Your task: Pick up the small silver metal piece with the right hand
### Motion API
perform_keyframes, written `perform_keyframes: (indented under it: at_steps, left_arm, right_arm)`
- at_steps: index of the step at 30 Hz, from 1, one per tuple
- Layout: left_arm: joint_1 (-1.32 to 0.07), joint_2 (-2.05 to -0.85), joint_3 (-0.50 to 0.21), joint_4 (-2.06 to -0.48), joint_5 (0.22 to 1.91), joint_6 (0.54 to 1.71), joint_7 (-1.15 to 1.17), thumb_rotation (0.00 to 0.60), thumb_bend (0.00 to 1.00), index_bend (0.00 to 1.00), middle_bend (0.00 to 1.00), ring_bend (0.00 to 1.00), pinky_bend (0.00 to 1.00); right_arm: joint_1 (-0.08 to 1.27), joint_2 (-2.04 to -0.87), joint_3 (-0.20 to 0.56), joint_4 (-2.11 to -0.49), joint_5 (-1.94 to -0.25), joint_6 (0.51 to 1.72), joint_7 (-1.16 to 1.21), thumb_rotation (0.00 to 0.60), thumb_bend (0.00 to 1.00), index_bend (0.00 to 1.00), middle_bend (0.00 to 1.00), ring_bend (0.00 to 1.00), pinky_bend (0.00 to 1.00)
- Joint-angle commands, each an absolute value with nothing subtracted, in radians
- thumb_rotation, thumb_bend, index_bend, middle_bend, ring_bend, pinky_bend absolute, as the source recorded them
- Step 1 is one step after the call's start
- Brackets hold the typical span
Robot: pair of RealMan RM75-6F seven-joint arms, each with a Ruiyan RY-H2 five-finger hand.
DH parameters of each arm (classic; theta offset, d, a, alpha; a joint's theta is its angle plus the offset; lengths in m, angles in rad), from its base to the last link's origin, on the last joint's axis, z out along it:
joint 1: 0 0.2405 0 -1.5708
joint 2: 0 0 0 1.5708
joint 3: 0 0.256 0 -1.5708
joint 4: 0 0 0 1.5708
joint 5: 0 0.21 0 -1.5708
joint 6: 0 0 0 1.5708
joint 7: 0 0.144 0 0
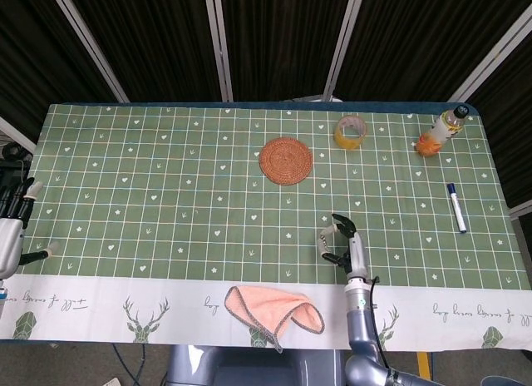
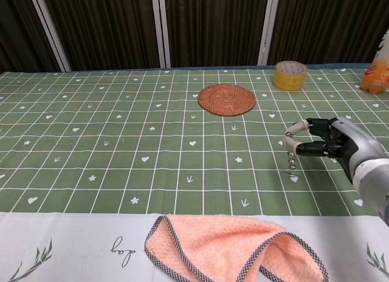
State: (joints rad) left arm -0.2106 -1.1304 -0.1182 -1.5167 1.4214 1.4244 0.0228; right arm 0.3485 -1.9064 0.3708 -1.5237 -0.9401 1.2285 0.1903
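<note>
Two hands in view. Right hand (image 2: 331, 147) low over the near-right part of the table (image 1: 166, 195), fingers (image 2: 296, 127) curled forward with a narrow gap between thumb and forefinger tips, tips pointing left and down. Nothing gripped. Small silver metal piece (image 2: 293, 174) flat on the green cloth just below and in front of those fingertips, apart from them. Too small in head view to make out; same hand (image 1: 345, 244) seen there from above, wrist toward the near edge.

Left hand (image 1: 12, 224) at far left edge of head view, off the table's left border, fingers extended and apart, holding nothing. Not seen in chest view.

Open cloth all round the piece on left and far sides; nearest neighbour the peach towel (image 2: 234, 248), crumpled across the white near border, well apart. Woven coaster (image 2: 227, 99) mid-table, further back. Tape roll (image 2: 290, 75) toward the far edge, right of centre. Orange bottle (image 1: 436, 132) standing near the far right corner, partly cut off in chest view. Marker (image 1: 455, 207) close to the right edge, well clear of the hand. Wide bare stretch of grid cloth across the left half.
</note>
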Motion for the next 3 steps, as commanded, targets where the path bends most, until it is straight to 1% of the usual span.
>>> perform_keyframes:
  at_steps: [1, 3]
  left_arm:
    - [-0.210, -1.130, -0.118, -1.516, 1.421, 1.424, 0.022, 0.600, 0.00, 0.00, 0.00, 0.00, 0.00]
    - [-0.210, -1.130, -0.118, -1.516, 1.422, 1.425, 0.021, 0.600, 0.00, 0.00, 0.00, 0.00, 0.00]
  right_arm:
    - [0.348, -1.909, 0.370, -1.522, -0.942, 1.227, 0.190, 0.600, 0.42, 0.65, 0.15, 0.00, 0.07]
    - [0.347, -1.910, 0.370, -1.520, -0.942, 1.226, 0.190, 0.600, 0.42, 0.65, 0.15, 0.00, 0.07]
